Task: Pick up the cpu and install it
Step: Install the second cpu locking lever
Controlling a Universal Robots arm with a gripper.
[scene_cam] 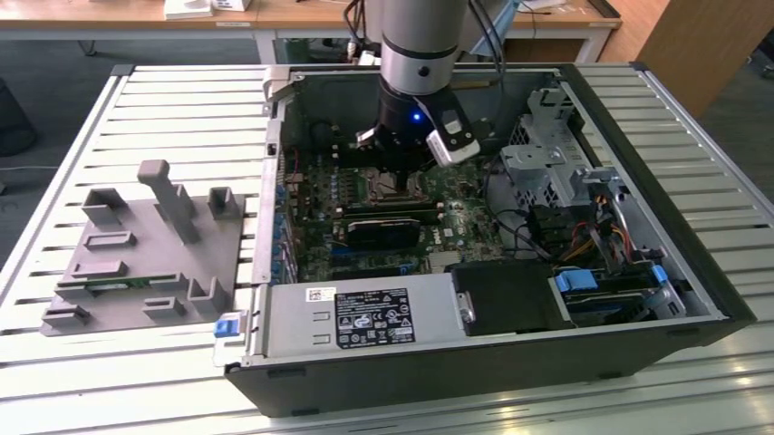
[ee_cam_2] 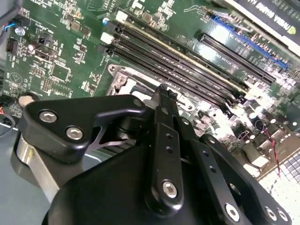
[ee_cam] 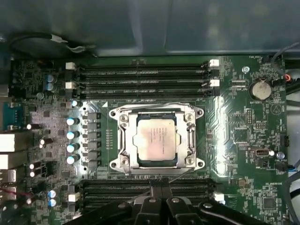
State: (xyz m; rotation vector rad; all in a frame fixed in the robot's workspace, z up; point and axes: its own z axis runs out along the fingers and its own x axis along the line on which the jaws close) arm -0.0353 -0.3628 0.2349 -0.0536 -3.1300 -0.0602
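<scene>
Cpu (ee_cam: 155, 139) flat in socket (ee_cam: 123, 138), metal top up, square — jaws above, state unclear.

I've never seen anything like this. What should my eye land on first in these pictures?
First the open computer case lying on the slatted table, with the robot arm reaching down into it. In the first wrist view the cpu, a silvery square, sits in the metal-framed socket in the middle of the green motherboard. The black gripper hangs just beside that socket, over the memory slots.
</scene>
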